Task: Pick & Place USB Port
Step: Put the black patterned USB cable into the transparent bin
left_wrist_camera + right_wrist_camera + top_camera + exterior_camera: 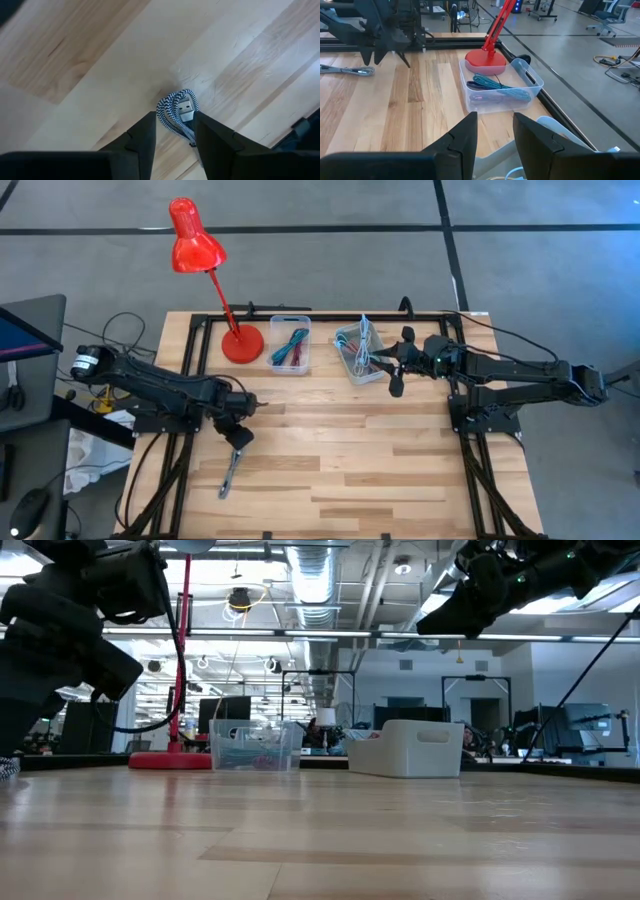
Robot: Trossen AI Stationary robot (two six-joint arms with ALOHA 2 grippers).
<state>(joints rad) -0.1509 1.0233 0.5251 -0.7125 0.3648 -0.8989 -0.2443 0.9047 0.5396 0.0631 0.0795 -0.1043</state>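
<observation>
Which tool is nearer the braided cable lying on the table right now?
Left. The left tool hangs right over the cable's upper end, fingers open either side of its USB plug. The right tool is across the table by the white bin.

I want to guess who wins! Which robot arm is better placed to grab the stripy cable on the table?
Probably the left. The left gripper hangs open right above the braided USB cable, while the right gripper is over the white bin.
</observation>
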